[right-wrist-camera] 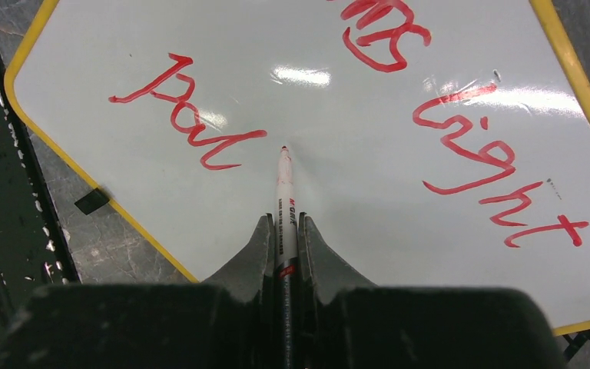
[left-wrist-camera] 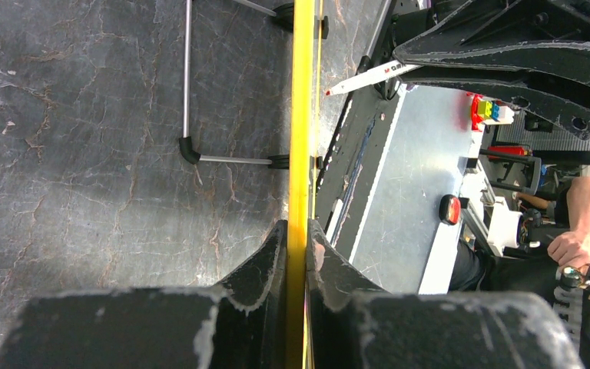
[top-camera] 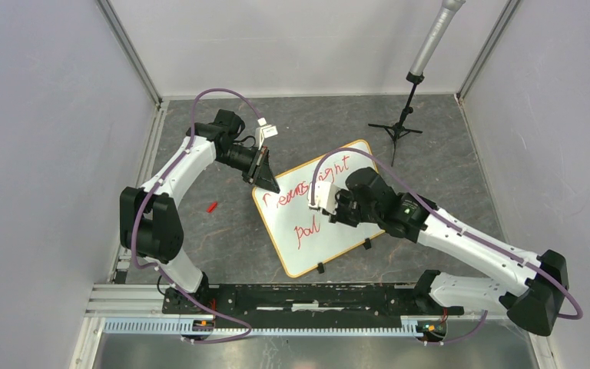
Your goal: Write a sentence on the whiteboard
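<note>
**You have the whiteboard (top-camera: 342,242) pinned at its left corner and a marker (right-wrist-camera: 284,192) down on its second line.**

The board is propped up off the dark table (top-camera: 223,246) on metal legs, mid-workspace between your two arms. Its long axis is skewed, rising from near-left to far-right, and the two black clips are on the near long edge. The sentence (top-camera: 307,184) follows that same slant in red: a top line ending in "light", and below it the start of a word, "pal". Your left gripper (left-wrist-camera: 298,231) has its jaws pinched on the yellow rim. Your right gripper (right-wrist-camera: 284,223) has its jaws clamped on the marker. The marker points straight out from the fingers, its tip just right of the last stroke. You cannot tell from here whether it touches.
</note>
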`<action>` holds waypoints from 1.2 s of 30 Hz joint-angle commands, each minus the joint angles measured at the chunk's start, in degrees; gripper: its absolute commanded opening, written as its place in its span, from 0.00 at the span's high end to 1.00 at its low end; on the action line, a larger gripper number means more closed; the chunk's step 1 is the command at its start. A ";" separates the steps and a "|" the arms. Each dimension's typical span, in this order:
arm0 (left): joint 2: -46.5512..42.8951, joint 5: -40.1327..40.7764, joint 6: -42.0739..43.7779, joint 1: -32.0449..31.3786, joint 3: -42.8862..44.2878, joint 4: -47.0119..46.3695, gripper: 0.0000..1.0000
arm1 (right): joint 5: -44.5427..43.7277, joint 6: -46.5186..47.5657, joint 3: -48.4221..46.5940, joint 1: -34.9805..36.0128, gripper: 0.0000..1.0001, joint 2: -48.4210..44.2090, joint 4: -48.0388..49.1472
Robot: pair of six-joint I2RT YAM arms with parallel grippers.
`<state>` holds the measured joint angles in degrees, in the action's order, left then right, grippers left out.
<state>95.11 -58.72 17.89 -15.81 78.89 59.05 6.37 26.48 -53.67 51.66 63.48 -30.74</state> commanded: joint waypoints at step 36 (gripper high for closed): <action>1.43 2.56 1.28 -0.09 1.35 -0.25 0.98 | -1.52 1.00 0.23 -1.14 1.00 0.21 1.23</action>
<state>95.74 -59.05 17.91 -15.66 79.11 59.22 6.83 27.27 -51.03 51.22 63.53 -30.81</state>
